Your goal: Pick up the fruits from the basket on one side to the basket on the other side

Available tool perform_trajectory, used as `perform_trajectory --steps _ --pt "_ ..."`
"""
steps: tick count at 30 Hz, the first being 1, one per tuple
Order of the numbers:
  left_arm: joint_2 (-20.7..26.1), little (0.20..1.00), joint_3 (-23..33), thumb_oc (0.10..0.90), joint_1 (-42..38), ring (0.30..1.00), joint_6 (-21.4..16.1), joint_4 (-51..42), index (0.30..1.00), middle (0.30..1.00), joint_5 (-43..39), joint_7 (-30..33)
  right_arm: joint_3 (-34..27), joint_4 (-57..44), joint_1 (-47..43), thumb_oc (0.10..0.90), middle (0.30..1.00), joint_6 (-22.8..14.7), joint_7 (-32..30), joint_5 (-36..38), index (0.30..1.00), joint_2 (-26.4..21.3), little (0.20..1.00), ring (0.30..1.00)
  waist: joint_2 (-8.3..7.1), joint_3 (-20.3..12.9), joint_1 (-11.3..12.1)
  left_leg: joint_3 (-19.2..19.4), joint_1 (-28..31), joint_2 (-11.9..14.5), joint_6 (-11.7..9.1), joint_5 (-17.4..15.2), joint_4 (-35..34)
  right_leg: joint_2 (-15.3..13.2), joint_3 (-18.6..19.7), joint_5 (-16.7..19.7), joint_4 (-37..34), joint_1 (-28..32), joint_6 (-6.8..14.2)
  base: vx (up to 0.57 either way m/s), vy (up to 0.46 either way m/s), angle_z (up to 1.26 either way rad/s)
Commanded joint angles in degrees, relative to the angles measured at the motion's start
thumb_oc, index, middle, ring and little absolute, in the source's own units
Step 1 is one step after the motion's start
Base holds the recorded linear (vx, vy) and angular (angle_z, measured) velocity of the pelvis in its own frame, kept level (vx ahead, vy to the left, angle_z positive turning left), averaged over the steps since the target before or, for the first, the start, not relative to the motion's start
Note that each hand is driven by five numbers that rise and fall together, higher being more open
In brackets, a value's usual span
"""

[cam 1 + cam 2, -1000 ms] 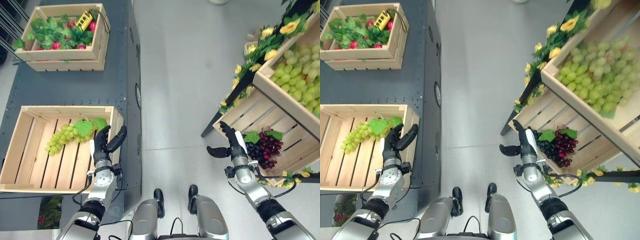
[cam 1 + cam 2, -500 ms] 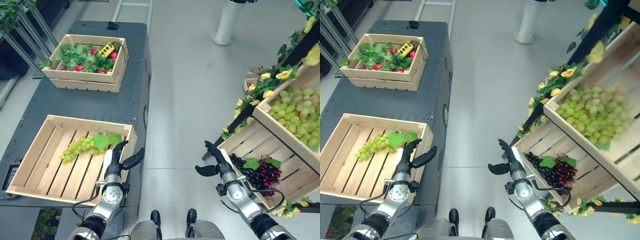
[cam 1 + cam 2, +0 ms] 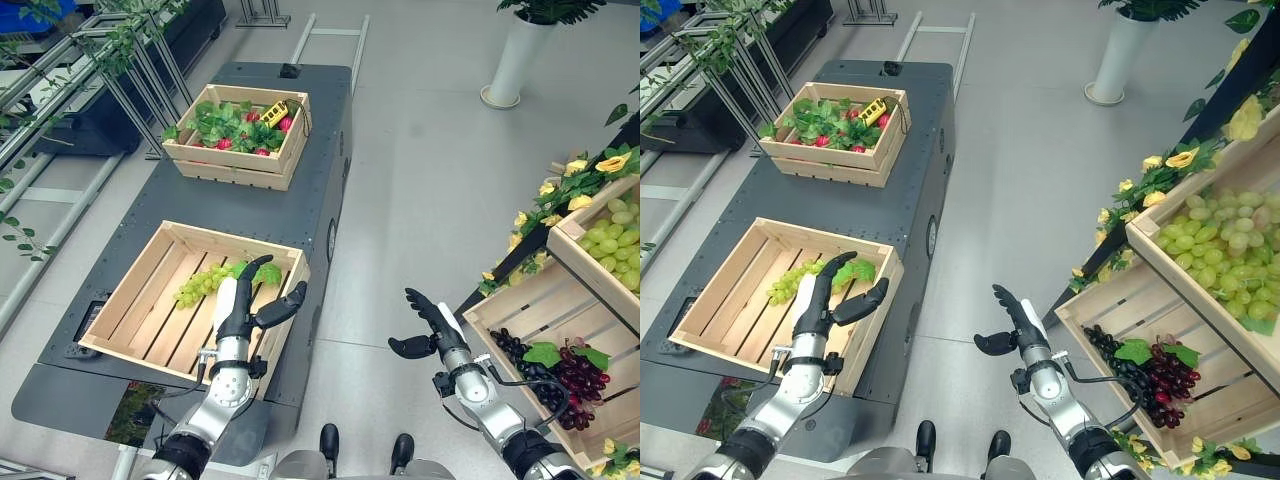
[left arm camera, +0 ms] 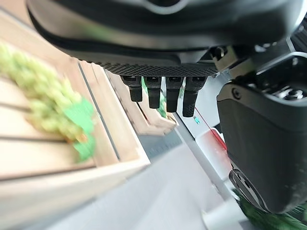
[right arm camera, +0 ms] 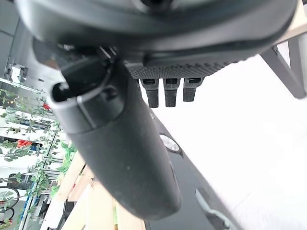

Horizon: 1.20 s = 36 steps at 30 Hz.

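Observation:
A green grape bunch with a leaf [image 3: 212, 281] lies in the near wooden crate [image 3: 130, 310] on the dark cart. My left hand [image 3: 243, 305] hovers open over that crate's right side, just right of the grapes and holding nothing. In its wrist view the grapes [image 4: 45, 98] show past the straight fingers. A dark purple grape bunch [image 3: 572, 372] with a leaf rests in the lower crate [image 3: 520, 315] of the stand on the right. My right hand [image 3: 432, 322] is open above the floor, left of that crate.
A second crate [image 3: 238, 135] of leaves, red fruit and a yellow item stands farther back on the cart [image 3: 330, 140]. An upper stand crate [image 3: 1215, 250] holds green grapes, with yellow flowers [image 3: 560, 190] along its frame. A white plant pot [image 3: 515, 65] stands at the back right.
The camera has tilted up, so the whole scene sits lower and farther out. Both hands stay open and empty, but the left has risen and the right has shifted.

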Motion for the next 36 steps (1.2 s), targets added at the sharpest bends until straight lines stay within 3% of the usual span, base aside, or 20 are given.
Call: perform_trajectory --steps 1,4,5,6,7,9,13,17,22,24,29,30,31,32,34,35,36 --pt "5.04 0.900 5.21 0.800 -2.94 0.900 -3.97 -4.03 0.900 0.900 3.97 7.07 1.04 -3.86 -1.19 0.800 0.900 -5.22 2.56 2.15 0.900 -0.55 0.900 0.900 -0.32 -4.15 0.89 -1.36 -2.37 1.55 -4.11 -4.14 1.64 -1.90 -1.59 -5.49 5.00 -0.62 -2.48 0.09 -0.019 0.12" --pt "7.71 0.900 8.00 0.800 -2.19 0.900 -2.15 -5.36 0.900 0.900 5.22 7.74 0.89 -6.75 0.73 0.800 0.900 -3.97 2.59 2.28 0.900 -1.63 0.900 0.900 -0.46 -3.49 0.96 -1.59 -4.46 0.85 -4.72 -4.73 5.83 -1.75 -1.30 -5.83 5.39 -0.44 -3.17 0.05 0.005 0.12" --pt "8.49 0.900 8.16 0.800 -2.98 0.900 -1.97 -5.29 0.900 0.900 4.76 7.72 0.78 -7.23 1.12 0.800 0.900 -4.22 1.70 2.58 0.900 -2.08 0.900 0.900 -0.36 -3.12 0.67 -0.16 -5.30 0.87 -4.76 -5.17 7.24 -1.85 -1.81 -6.14 5.94 -0.68 -3.27 -0.04 0.064 0.23" --pt "9.22 0.900 7.62 0.800 -5.39 0.900 -2.01 -3.95 0.900 0.900 4.94 7.73 0.17 -7.53 1.67 0.800 0.900 -4.60 -0.03 2.34 0.900 -2.76 0.900 0.900 -0.12 -2.36 -0.36 4.30 -6.45 2.12 -5.23 -4.94 8.15 -2.23 -3.31 -6.50 6.79 -1.03 -3.33 -0.03 0.104 0.49" --pt "9.75 0.900 6.28 0.800 -7.50 0.900 -1.23 -1.81 0.900 0.900 5.54 8.12 -0.12 -7.24 1.73 0.800 0.900 -4.49 -1.11 2.42 0.900 -3.30 0.900 0.900 0.02 -1.67 -0.96 5.18 -6.24 2.50 -5.68 -5.41 8.46 -2.62 -3.47 -6.89 7.20 -0.91 -2.92 -0.02 0.163 0.69" --pt "10.62 0.900 5.17 0.800 -8.89 0.900 0.72 0.67 0.900 0.900 6.68 8.61 -0.19 -5.39 1.23 0.800 0.900 -3.92 -1.48 4.08 0.900 -3.52 0.900 0.900 0.54 -1.24 -1.04 3.30 -5.53 1.64 -5.04 -4.61 6.32 -3.17 -3.12 -6.07 7.32 -1.26 -2.24 0.05 0.170 0.98" --pt "13.90 0.900 6.14 0.800 -9.55 0.900 3.93 4.53 0.900 0.900 7.38 5.73 -1.56 -3.29 3.06 0.800 0.900 -5.83 1.43 4.04 0.900 -2.93 0.900 0.900 1.46 -1.54 -2.03 5.87 -3.25 1.50 -3.79 -5.11 4.37 -4.52 -3.63 -6.01 7.74 -1.13 -0.53 0.13 0.171 0.08" --pt "19.52 0.900 5.85 0.800 -14.22 0.900 6.21 10.03 0.900 0.900 8.05 3.35 -0.44 -5.10 4.05 0.800 0.900 -6.03 4.05 2.71 0.900 -4.44 0.900 0.900 1.73 -1.06 -3.14 7.11 -3.70 1.68 -3.47 -6.57 6.69 -5.05 -3.12 -7.03 9.37 -1.97 -0.25 0.13 0.129 -0.06" --pt "22.58 0.900 1.95 0.800 -19.99 0.900 10.40 13.60 0.900 0.900 9.64 1.75 0.99 -6.48 1.53 0.800 0.900 -4.45 3.64 3.96 0.900 -7.05 0.900 0.900 1.84 1.95 -3.86 6.92 -6.53 1.36 -3.25 -7.31 9.60 -5.50 -1.68 -8.52 13.20 -5.07 -0.46 0.02 0.164 -0.03" --pt "24.28 0.900 -0.16 0.800 -24.17 0.900 11.42 16.17 0.900 0.900 9.86 2.65 1.79 -7.02 -1.03 0.800 0.900 -3.90 2.86 4.33 0.900 -7.99 0.900 0.900 1.52 5.25 -4.47 7.73 -9.67 1.45 -2.97 -8.09 13.43 -6.06 -0.53 -9.34 16.89 -8.51 -0.64 -0.07 0.186 -0.09" --pt "27.22 0.900 -3.80 0.800 -32.07 0.900 14.53 18.73 0.900 0.900 6.90 2.35 2.96 -6.69 -4.32 0.800 0.900 -3.13 3.32 4.98 0.900 -9.83 0.900 0.900 0.23 9.77 -5.01 9.26 -14.05 1.71 -2.16 -9.19 18.34 -6.47 0.84 -9.05 20.53 -12.58 -0.59 -0.06 0.170 -0.19" --pt "28.24 0.900 -4.18 0.800 -34.52 0.900 15.00 19.35 0.900 0.900 7.19 2.76 3.36 -7.50 -4.78 0.800 0.900 -3.74 3.79 5.24 0.900 -10.23 0.900 0.900 -0.63 11.40 -4.92 9.98 -15.71 1.57 -1.43 -9.90 20.39 -6.99 1.29 -8.88 27.31 -16.53 -0.28 -0.06 0.126 -0.15" --pt "28.33 0.900 -4.23 0.800 -34.76 0.900 14.98 19.42 0.900 0.900 7.35 2.83 3.38 -7.61 -4.82 0.800 0.900 -3.72 3.90 5.23 0.900 -10.25 0.900 0.900 -0.76 11.49 -4.86 10.10 -15.93 1.53 -1.34 -10.02 20.62 -7.09 1.42 -8.86 28.02 -17.05 -0.23 -0.09 0.074 -0.13" --pt "29.42 0.900 -4.70 0.800 -37.16 0.900 15.09 20.26 0.900 0.900 7.74 3.04 3.60 -8.17 -5.00 0.800 0.900 -4.49 4.24 4.92 0.900 -10.27 0.900 0.900 -1.40 13.12 -5.24 10.26 -17.68 1.95 -0.65 -11.07 23.38 -7.16 3.04 -8.14 33.83 -21.29 -0.01 -0.06 -0.015 -0.08" --pt "30.54 0.900 -6.62 0.800 -41.80 0.900 15.89 21.59 0.900 0.900 9.77 2.90 4.03 -8.80 -5.94 0.800 0.900 -4.88 4.36 3.99 0.900 -10.09 0.900 0.900 -1.98 15.08 -6.50 9.17 -20.79 2.27 -0.28 -12.54 27.02 -5.61 7.14 -7.04 31.17 -24.82 -0.27 -0.09 -0.072 0.02" --pt "30.67 0.900 -7.28 0.800 -42.76 0.900 16.10 21.79 0.900 0.900 9.90 2.77 4.10 -8.80 -6.29 0.800 0.900 -4.93 4.36 4.07 0.900 -10.15 0.900 0.900 -2.01 15.32 -6.62 9.14 -21.35 2.38 -0.23 -12.80 27.58 -5.38 7.43 -7.35 30.85 -25.03 -0.37 -0.09 -0.096 0.10" --pt "31.16 0.900 -10.22 0.800 -46.12 0.900 17.17 22.07 0.900 0.900 7.92 3.23 4.73 -8.01 -8.08 0.800 0.900 -5.17 4.48 4.35 0.900 -10.51 0.900 0.900 -2.19 15.43 -7.11 9.35 -24.51 2.87 -0.03 -13.49 29.92 -4.36 8.03 -9.63 31.74 -26.99 -1.10 -0.07 -0.073 0.16"
